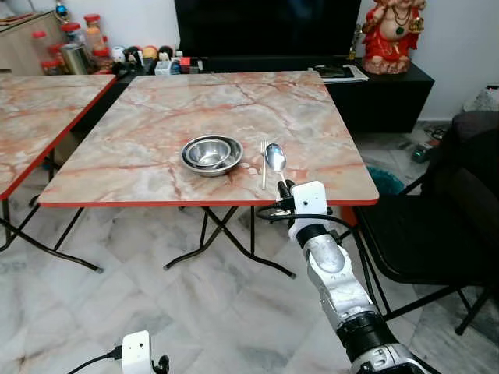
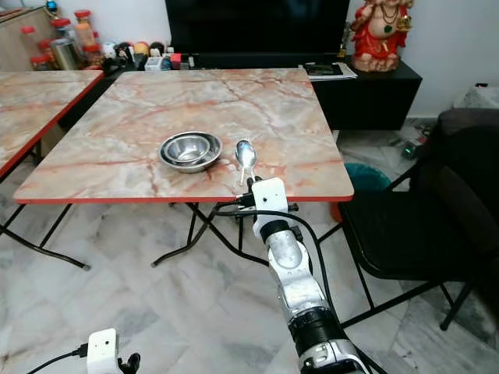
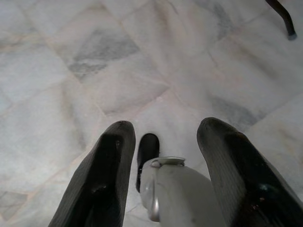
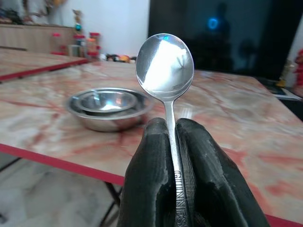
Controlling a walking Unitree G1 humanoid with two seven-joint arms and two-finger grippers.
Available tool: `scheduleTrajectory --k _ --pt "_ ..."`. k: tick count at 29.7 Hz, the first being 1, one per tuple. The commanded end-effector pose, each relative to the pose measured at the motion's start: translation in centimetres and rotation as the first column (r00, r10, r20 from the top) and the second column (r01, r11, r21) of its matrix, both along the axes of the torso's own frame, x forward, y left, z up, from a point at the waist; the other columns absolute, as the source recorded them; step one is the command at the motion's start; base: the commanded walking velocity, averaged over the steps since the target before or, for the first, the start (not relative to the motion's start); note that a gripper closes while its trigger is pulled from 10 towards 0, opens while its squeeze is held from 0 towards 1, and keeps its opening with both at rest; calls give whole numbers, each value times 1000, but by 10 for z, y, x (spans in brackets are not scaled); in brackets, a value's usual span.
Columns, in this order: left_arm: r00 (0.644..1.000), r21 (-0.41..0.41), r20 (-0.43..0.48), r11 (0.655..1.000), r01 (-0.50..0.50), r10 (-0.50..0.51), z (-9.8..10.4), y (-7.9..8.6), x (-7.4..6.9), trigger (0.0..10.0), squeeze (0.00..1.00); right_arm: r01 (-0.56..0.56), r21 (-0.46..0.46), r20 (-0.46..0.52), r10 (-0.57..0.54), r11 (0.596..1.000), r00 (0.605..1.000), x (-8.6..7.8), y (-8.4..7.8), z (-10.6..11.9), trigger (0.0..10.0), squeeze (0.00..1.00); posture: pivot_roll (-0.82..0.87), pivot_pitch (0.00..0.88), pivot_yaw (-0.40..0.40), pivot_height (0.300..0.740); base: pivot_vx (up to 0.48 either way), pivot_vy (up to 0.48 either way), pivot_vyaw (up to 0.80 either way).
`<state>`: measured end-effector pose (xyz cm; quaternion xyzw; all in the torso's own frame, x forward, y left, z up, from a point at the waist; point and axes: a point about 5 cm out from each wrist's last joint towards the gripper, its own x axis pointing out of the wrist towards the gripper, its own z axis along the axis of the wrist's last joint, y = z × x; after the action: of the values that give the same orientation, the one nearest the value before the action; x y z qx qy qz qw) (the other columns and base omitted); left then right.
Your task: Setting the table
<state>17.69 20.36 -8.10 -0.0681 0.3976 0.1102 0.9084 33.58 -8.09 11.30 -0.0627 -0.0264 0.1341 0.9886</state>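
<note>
The left claw (image 3: pixel 161 175) hangs spread over the floor, nested steel bowls (image 1: pixel 211 153) sit on the tabletop (image 1: pixel 156 132), a fork (image 1: pixel 263 162) lies beside them, and the right claw (image 4: pixel 171 142), clenched on a spoon (image 4: pixel 165 64) at the near edge, likely must lower it beside the fork.

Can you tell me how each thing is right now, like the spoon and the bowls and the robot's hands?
spoon: gripped by its handle, bowl end raised above the table's near edge.
right hand: shut on the spoon.
steel bowls: nested, upright, empty, on the table.
fork: lying flat beside the bowls.
left hand: open, hanging low over the floor.
</note>
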Motion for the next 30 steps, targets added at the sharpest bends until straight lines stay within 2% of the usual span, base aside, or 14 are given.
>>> scheduleTrajectory --k 1,8,14,19,23,30 --pt "1000 16 -1 1000 1 -1 1 6 1 10000 0 -8 16 15 8 1000 1000 2 5 7 10000 0 56 0 19 740 0 0 0" --pt "1000 14 -3 1000 4 -4 1 6 1 10000 0 4 10 -8 -3 1000 1000 3 5 5 10000 0 55 0 24 740 0 0 -386" --pt "1000 14 -2 1000 1 -1 2 7 1 10000 0 -3 9 17 3 1000 1000 3 8 8 10000 0 59 0 26 740 252 0 0" --pt "1000 12 -1 1000 1 -1 2 7 2 10000 0 11 18 -7 -10 1000 1000 4 7 6 10000 0 58 0 27 740 269 0 0" --pt "1000 12 -2 1000 3 -3 2 7 2 10000 0 4 13 -5 -4 1000 1000 4 7 6 10000 0 55 0 30 740 305 0 -695" --pt "1000 12 1 1000 3 -3 2 6 2 10000 0 -2 17 19 2 1000 1000 4 10 9 10000 0 60 0 26 740 338 0 0"
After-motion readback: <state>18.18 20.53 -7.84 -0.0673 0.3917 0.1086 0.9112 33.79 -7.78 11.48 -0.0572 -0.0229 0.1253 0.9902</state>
